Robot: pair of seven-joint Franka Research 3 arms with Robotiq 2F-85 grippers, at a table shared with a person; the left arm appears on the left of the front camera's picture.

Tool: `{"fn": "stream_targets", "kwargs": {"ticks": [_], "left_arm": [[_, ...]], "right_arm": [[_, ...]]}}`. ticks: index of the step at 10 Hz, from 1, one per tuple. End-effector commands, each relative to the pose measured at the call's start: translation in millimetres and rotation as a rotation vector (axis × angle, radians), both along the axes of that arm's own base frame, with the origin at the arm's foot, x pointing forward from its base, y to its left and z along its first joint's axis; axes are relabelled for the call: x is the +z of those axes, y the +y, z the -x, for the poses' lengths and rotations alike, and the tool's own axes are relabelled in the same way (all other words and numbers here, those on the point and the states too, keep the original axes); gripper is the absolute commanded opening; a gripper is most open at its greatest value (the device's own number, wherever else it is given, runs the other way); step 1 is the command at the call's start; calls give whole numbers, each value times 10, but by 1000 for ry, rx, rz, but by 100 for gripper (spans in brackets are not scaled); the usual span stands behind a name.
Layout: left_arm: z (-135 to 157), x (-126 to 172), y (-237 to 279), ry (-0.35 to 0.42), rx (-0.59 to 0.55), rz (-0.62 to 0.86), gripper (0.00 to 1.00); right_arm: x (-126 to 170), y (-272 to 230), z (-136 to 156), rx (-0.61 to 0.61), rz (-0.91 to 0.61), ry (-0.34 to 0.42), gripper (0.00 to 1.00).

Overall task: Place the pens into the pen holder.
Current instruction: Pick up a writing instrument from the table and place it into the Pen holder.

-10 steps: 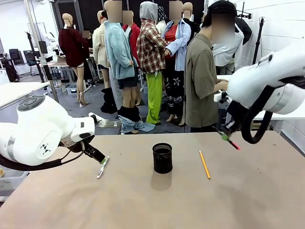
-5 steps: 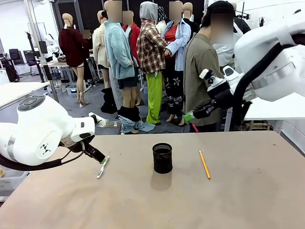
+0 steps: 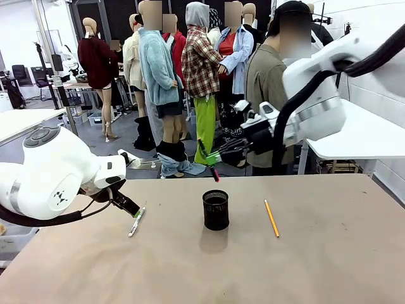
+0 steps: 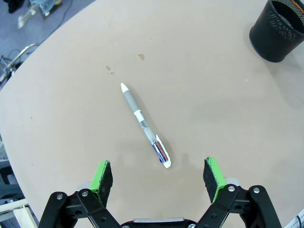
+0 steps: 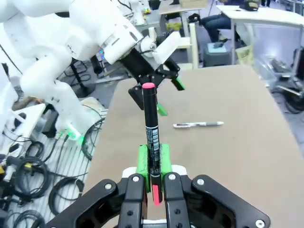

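Right gripper (image 5: 152,161): clenched tight on a black pen, its green pads (image 5: 142,160) pressed to either side of the barrel
Black pen (image 5: 151,121): slim dark barrel with a pink end; in the right wrist view it stands straight out from between the fingers, pink end farthest from them
Black pen, seen from the front: tilted, pink end lowest, in the air above the table, with that end just over the mouth of the pen holder in the picture and not inside it
Left gripper (image 4: 159,173): released, jaws spread wide with nothing between them, held low over the table
Whitish pen (image 4: 144,126): lies flat on the table just ahead of the left gripper, untouched, slanting across the gap between the two pads
Pen holder (image 3: 216,210): black mesh cup, upright at mid-table, well apart from the whitish pen on its left
Yellow pencil (image 3: 271,218): lies flat on the table to the right of the pen holder, apart from it
Table (image 3: 316,266): plain brown top
Right arm (image 3: 313,111): white, comes in from the right and reaches to the middle
Left arm (image 3: 50,174): white, low at the left edge
Person (image 3: 267,107): stands beyond the far edge in an olive shirt, partly behind the right arm
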State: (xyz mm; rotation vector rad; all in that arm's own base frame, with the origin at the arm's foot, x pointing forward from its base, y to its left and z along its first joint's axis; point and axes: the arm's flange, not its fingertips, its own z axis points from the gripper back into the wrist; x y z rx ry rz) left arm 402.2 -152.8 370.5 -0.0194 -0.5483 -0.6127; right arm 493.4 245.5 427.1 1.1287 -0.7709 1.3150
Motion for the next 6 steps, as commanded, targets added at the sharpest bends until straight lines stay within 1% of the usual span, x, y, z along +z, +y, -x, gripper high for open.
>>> {"fn": "stream_targets", "kwargs": {"ticks": [1, 2, 3, 4, 5, 6], "left_arm": [[-3, 7, 19, -1, 4, 3, 100], [-3, 7, 19, -1, 4, 3, 100], [-3, 7, 19, -1, 4, 3, 100], [-3, 7, 19, -1, 4, 3, 100], [-3, 7, 19, -1, 4, 3, 100], [-3, 7, 19, -1, 4, 3, 100]], "right_arm": [[-130, 113, -141, -26, 39, 26, 0], [-277, 183, -202, -113, 92, 17, 0], [-434, 223, -255, -85, 93, 41, 0], [-568, 228, -280, -96, 92, 45, 0], [-673, 218, -321, -136, 79, 16, 0], [-752, 205, -378, -138, 61, 7, 0]]}}
